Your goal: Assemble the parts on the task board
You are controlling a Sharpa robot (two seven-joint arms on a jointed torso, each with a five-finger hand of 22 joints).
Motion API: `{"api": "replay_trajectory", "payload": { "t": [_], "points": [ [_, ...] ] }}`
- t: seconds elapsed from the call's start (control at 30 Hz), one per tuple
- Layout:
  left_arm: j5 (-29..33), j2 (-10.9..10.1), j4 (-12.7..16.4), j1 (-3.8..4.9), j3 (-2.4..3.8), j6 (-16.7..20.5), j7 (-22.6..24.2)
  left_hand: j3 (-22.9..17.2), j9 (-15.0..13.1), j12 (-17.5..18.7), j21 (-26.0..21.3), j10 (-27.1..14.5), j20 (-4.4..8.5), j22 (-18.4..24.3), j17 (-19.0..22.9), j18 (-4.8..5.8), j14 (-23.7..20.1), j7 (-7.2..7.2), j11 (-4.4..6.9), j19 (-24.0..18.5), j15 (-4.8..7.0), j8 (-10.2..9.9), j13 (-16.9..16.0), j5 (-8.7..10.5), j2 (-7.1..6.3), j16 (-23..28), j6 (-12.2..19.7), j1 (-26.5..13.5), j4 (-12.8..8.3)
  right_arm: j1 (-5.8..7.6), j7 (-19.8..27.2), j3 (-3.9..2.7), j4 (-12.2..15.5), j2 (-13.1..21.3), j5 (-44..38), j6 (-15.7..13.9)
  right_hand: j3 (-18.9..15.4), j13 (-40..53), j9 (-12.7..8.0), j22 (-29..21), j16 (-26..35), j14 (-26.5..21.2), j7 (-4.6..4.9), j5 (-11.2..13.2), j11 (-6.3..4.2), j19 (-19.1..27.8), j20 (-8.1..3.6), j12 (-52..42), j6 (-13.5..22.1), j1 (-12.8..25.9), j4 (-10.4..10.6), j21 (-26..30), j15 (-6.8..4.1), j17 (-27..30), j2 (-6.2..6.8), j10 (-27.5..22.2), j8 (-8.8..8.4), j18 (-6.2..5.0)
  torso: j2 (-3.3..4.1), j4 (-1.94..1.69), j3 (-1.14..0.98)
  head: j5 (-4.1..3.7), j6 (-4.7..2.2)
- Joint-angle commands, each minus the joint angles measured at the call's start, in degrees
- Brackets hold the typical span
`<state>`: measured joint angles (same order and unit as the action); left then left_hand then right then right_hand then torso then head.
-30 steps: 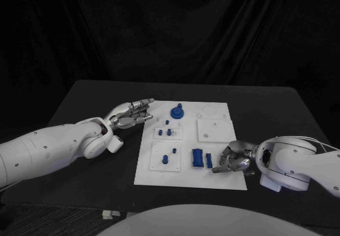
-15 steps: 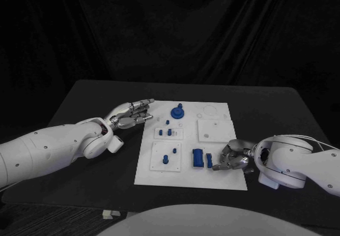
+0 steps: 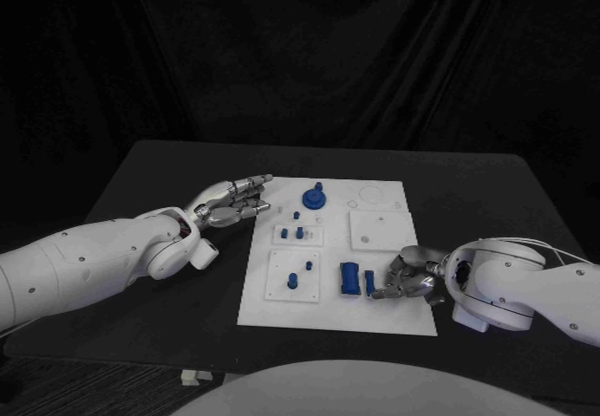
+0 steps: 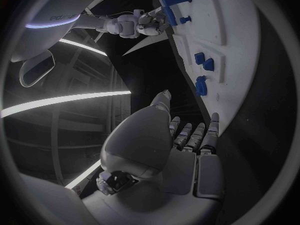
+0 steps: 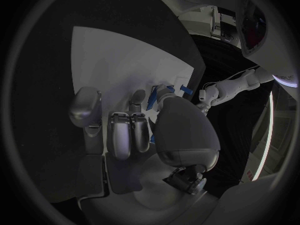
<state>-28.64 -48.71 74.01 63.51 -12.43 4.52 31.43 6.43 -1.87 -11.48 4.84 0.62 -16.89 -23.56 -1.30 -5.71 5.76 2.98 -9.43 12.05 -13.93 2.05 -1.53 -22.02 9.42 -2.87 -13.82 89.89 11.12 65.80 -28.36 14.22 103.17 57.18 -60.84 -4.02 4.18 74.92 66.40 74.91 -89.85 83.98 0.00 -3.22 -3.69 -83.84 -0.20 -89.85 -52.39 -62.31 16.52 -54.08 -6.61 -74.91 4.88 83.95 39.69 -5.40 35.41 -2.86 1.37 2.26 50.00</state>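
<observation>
The white task board (image 3: 375, 234) lies mid-table with several blue parts on it. A round blue part (image 3: 316, 198) stands at its far end, and small blue pegs (image 3: 291, 232) stand in the left plates. A blue block (image 3: 348, 277) and a narrow blue piece (image 3: 369, 282) lie near the front. My right hand (image 3: 407, 279) hovers over the board's right front, fingers curled, fingertips at the narrow piece (image 5: 153, 97). It does not grip that piece. My left hand (image 3: 232, 202) hovers beside the board's far left edge and holds nothing, its fingers (image 4: 190, 135) loosely bent toward the board (image 4: 231, 35).
A raised white square plate (image 3: 379, 229) sits on the board's right half, with a round recess (image 3: 373, 193) behind it. Black table (image 3: 163, 182) surrounds the board on all sides. The left wrist view also catches my right hand (image 4: 134, 24) at the board's right front.
My right hand has barely moved, still at the narrow blue piece. The left arm and the parts have not moved.
</observation>
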Motion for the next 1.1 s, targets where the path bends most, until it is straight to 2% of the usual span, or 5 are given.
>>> {"api": "replay_trajectory", "payload": {
  "t": [0.03, 0.27, 0.63, 0.87, 1.1],
  "points": [
    [0.3, 0.1, 0.0, -0.1, 0.05, -0.6, 0.6, -0.4, -0.1, -0.1, 0.4, 0.1, 0.1, 0.0, -0.1, 1.16, 0.1, 0.51, -0.46, 0.3, -0.21, 0.1, -0.1, -0.2, 0.62, -0.2, 0.1, 0.1, 0.0, -0.19, -0.4, -0.01, -0.3, -0.2, -0.4, -0.6, -0.3, 15.1, 0.1, 7.2, -0.1, 6.0, -0.41, 0.3, -0.44, 0.0, -0.35, -0.2, -0.1, 0.2, -0.2, -0.3, -0.46, -15.1, -0.61, 6.0, 0.43, -0.54, 0.01, -0.03, -0.02, -0.04, 0.0],
    [0.3, 0.1, 0.1, -0.13, 0.05, -0.7, 0.6, -0.4, -0.1, -0.1, 0.4, 0.1, 0.1, 0.0, -0.1, 1.15, 0.1, 0.51, -0.48, 0.3, -0.22, 0.1, -0.1, -0.22, 0.63, -0.2, 0.1, 0.1, 0.0, -0.24, -0.9, -0.01, -1.1, -0.6, 0.0, 0.4, 0.5, 15.1, 0.8, 7.2, -0.1, 6.0, -0.74, 0.4, -0.72, 0.1, -0.59, -0.2, -0.4, -3.0, -2.9, 0.0, -0.72, -15.1, -2.62, 6.0, 0.98, -0.59, -0.03, 0.01, -0.02, 0.1, 0.0],
    [0.3, 0.0, 0.2, -0.16, 0.05, -0.6, 0.5, -0.6, -0.1, -0.1, 0.4, 0.1, 0.1, 0.2, -0.1, 1.16, 0.1, 0.61, -0.57, 0.3, -0.27, 0.1, -0.1, -0.52, 0.66, -0.3, 0.0, 0.4, -0.3, -0.76, -0.6, -0.01, -1.7, -1.1, 0.3, 2.1, 0.2, 15.1, 1.3, 7.0, -0.1, 6.0, -0.96, 0.4, -0.94, 0.4, -0.8, -0.2, -1.0, -7.2, -6.9, 0.7, -0.9, -15.1, -3.15, 6.0, 1.56, -0.66, -0.03, 0.01, 0.01, 0.3, 0.0],
    [0.3, -0.1, 0.2, -0.17, 0.05, -0.6, 0.5, -0.7, -0.1, -0.2, 0.4, 0.1, 0.1, 0.1, -0.1, 1.17, 0.1, 0.68, -0.6, 0.3, -0.29, 0.1, -0.1, -0.82, 0.65, -0.3, 0.0, 0.6, -0.5, -1.01, 0.2, -0.01, -1.5, -0.8, 0.4, 2.1, -1.1, 15.1, 1.2, 6.9, -0.1, 6.0, -0.81, 0.4, -0.83, 0.6, -0.78, -0.2, -0.7, -7.4, -7.7, 1.1, -0.84, -15.1, -1.83, 6.0, 1.11, -0.7, -0.04, -0.04, -0.03, 0.13, 0.0],
    [0.3, -0.3, 0.3, -0.24, 0.05, -0.4, 1.0, -0.7, -0.1, -0.1, 0.4, 0.1, 0.1, -0.1, -0.1, 1.17, 0.1, 0.69, -0.59, 0.5, -0.28, 0.1, -0.1, -0.85, 0.64, -0.3, -0.1, 0.6, -0.5, -1.07, 2.5, -0.01, -0.9, 0.1, 0.4, 0.3, -4.0, 15.1, 1.2, 6.9, -0.1, 6.0, -0.62, 0.4, -0.64, 0.7, -0.65, -0.2, -0.4, -6.4, -7.1, 1.4, -0.67, -15.1, 1.22, 6.0, 0.79, -0.73, -0.03, -0.01, -0.01, 0.18, 0.0]
  ]
}}
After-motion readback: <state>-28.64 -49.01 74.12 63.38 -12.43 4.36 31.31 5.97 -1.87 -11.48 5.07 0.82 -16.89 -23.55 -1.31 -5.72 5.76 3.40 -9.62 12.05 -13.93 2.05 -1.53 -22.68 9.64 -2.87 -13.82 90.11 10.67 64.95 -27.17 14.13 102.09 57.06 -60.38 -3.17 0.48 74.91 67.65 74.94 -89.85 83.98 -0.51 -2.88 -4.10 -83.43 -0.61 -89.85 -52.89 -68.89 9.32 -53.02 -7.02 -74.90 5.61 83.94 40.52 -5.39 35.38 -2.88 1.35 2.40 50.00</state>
